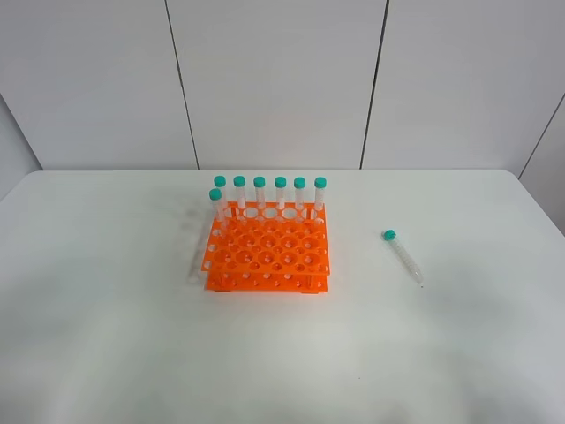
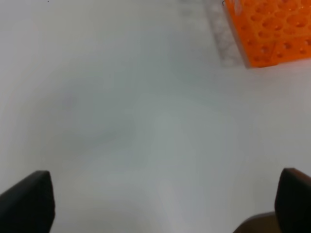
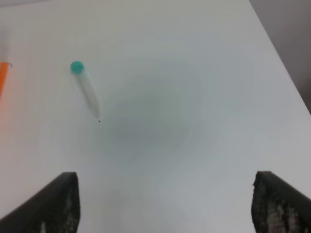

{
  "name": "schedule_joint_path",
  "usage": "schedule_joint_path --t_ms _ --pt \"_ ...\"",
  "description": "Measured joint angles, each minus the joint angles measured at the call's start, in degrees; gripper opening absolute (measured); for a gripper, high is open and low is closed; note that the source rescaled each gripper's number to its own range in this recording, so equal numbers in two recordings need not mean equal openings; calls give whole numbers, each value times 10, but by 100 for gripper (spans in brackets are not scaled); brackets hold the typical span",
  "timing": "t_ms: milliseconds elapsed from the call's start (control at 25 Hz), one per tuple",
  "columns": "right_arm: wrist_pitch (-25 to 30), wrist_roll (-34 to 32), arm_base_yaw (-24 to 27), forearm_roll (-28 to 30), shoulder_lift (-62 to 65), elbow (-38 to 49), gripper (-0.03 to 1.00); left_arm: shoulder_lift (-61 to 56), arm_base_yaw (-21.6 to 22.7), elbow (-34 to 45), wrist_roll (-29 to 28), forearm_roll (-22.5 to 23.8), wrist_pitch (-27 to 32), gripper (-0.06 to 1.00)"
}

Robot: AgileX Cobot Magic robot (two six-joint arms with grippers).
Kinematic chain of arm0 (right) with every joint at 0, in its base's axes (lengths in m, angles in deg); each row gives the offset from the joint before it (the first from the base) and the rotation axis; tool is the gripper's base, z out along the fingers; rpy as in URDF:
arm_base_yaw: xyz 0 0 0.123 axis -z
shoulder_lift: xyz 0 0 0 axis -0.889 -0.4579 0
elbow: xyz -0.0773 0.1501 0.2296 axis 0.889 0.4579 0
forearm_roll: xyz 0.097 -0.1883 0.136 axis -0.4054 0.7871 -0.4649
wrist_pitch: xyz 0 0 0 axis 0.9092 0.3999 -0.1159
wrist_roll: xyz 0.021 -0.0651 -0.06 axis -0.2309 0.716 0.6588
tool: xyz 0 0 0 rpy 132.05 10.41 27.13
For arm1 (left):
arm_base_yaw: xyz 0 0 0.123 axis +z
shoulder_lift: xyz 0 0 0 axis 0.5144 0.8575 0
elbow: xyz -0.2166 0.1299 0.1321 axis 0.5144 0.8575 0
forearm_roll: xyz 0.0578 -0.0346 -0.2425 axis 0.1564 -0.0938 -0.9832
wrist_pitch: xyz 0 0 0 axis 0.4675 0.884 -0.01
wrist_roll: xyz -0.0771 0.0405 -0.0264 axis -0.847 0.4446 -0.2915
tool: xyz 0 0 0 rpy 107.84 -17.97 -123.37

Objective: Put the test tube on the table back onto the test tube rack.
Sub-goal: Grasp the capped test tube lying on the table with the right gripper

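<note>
The test tube [image 1: 403, 256] lies flat on the white table [image 1: 132, 336], to the right of the orange test tube rack [image 1: 267, 252], with its teal cap pointing away. It also shows in the right wrist view [image 3: 86, 90], ahead of my right gripper [image 3: 165, 204], which is open, empty and well short of it. My left gripper [image 2: 165, 204] is open and empty over bare table, with a corner of the rack [image 2: 272, 29] ahead of it. Neither arm shows in the exterior high view.
Several teal-capped tubes [image 1: 269, 190] stand upright along the rack's back row and far-left column. A sliver of the rack [image 3: 2, 77] shows in the right wrist view. The table's right edge [image 3: 279, 58] runs beyond the lying tube.
</note>
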Motion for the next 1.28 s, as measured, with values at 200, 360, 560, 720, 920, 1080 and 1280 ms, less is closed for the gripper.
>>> schedule_joint_path --t_ms 200,360,560,720,920,1080,1280 --pt "1 9 -1 2 -6 -45 87 0 0 0 0 0 0 100" --pt "4 36 -13 -11 -70 -111 87 0 0 0 0 0 0 100" --pt "-18 82 -43 -20 -220 -188 87 0 0 0 0 0 0 100" --pt "-39 100 -59 -26 -360 -229 87 0 0 0 0 0 0 100" --pt "-20 127 -63 -61 -548 -282 87 0 0 0 0 0 0 100" --pt "-22 152 -63 -70 -665 -317 87 0 0 0 0 0 0 100" --pt "-73 160 -63 -74 -785 -341 87 0 0 0 0 0 0 100"
